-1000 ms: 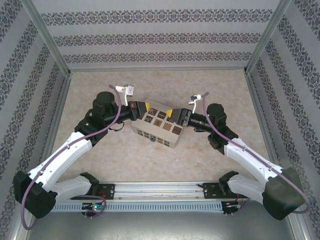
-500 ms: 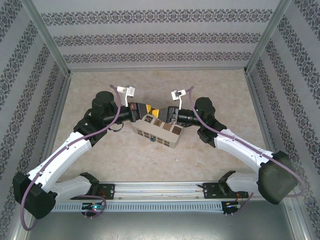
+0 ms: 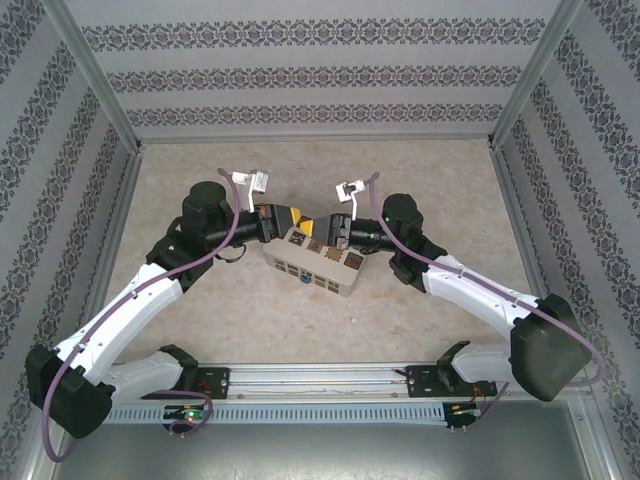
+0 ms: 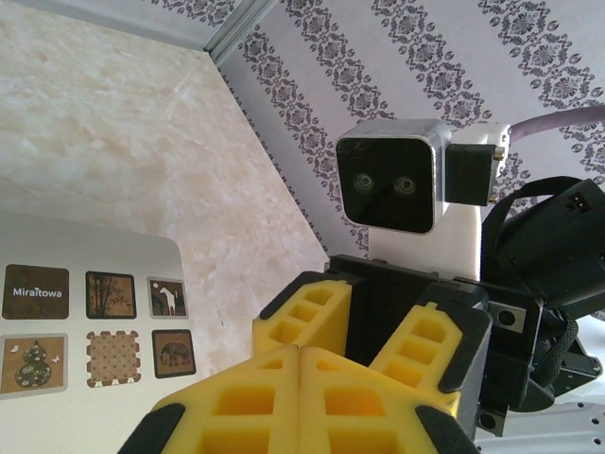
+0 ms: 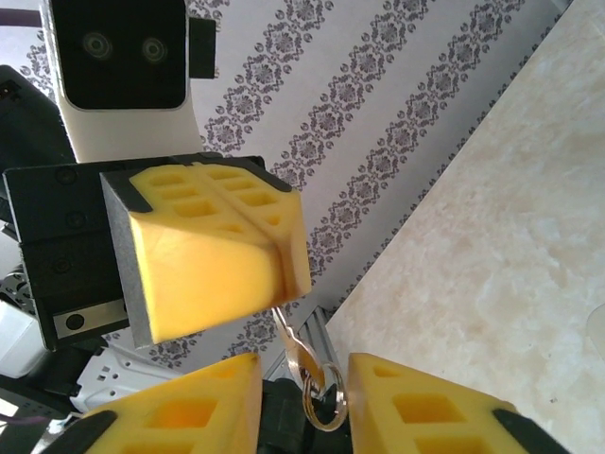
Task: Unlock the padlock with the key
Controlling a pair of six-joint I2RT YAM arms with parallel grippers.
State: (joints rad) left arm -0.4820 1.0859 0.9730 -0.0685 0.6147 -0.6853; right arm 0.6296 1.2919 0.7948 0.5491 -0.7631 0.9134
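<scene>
Nose to nose above the far edge of the white box [image 3: 318,262], flat on the table [image 3: 420,190]: left tool [image 3: 296,219] and right tool [image 5: 302,374]. Clamped tight on the left side, yellow pads [image 5: 203,255] pressed together with no gap, pinching the key [image 5: 304,364] by its thin metal end. Dangling from that pinch, ring [image 5: 321,402] end down, straight into the gap of the right tool. Partly open on the right, fingers [image 5: 180,411] either side of the ring, not closed on it; impossible to tell whether brushing it. Now for the padlock [image 3: 303,279]: low against the near face of the white box, on the side toward the arm bases. Apart from both tools, with the box's tiled top lying between. Nearer to the bases than either tool's tip. Too small from above to tell body from metal part, or whether resting on the table or touching the box wall. Just a blue speck at that edge.
</scene>
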